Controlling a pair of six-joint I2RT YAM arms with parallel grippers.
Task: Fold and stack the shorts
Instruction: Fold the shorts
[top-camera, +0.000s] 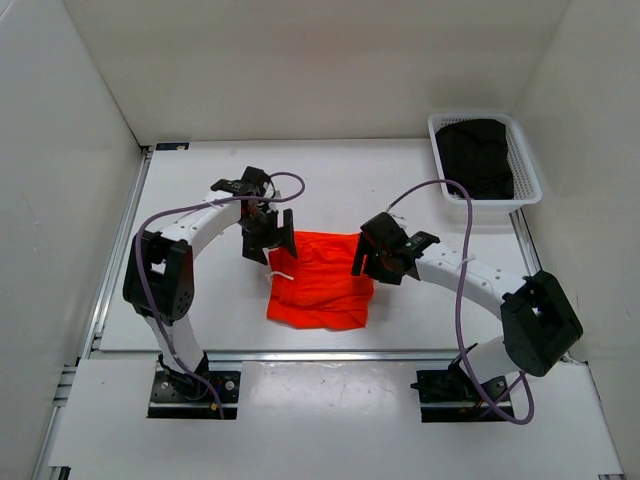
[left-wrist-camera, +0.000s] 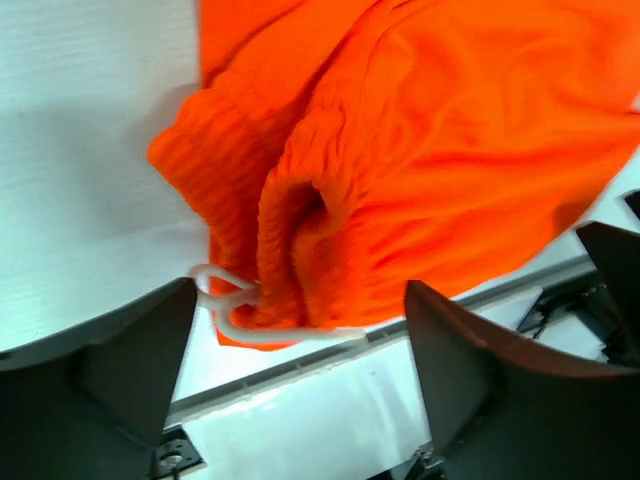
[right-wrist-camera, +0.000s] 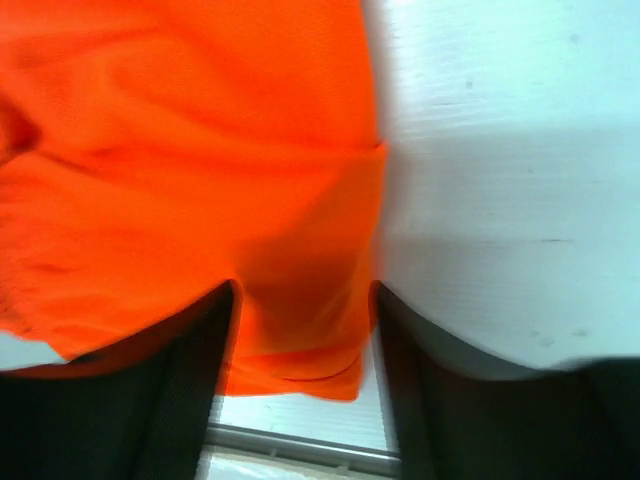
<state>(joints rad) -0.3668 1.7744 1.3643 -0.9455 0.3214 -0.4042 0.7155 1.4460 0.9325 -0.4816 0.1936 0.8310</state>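
From above, the shorts (top-camera: 322, 285) lie as a folded orange-red rectangle on the white table (top-camera: 200, 190), near its middle and just ahead of the two arm bases. The left gripper (top-camera: 272, 245) sits over the fabric's 10 o'clock corner, and the right gripper (top-camera: 372, 262) over its edge at about 2 o'clock. A loop of white drawstring (top-camera: 280, 272) pokes out at 9 o'clock. Well apart, at 2 o'clock from the shorts, a white basket (top-camera: 528, 165) holds a black garment (top-camera: 475, 155). In the left wrist view, the left gripper (left-wrist-camera: 300, 350) has its jaws spread wide. The gathered elastic waistband (left-wrist-camera: 290, 230) and the drawstring (left-wrist-camera: 235, 315) bunch in the gap, gripped by neither finger. In the right wrist view, which is blurred, the right gripper (right-wrist-camera: 303, 340) also stands parted. A hemmed corner of the shorts (right-wrist-camera: 180, 180) fills the space between its dark fingers (right-wrist-camera: 180, 390), spreading towards 10 o'clock, with bare table at 2 o'clock. No clamp on the cloth shows.
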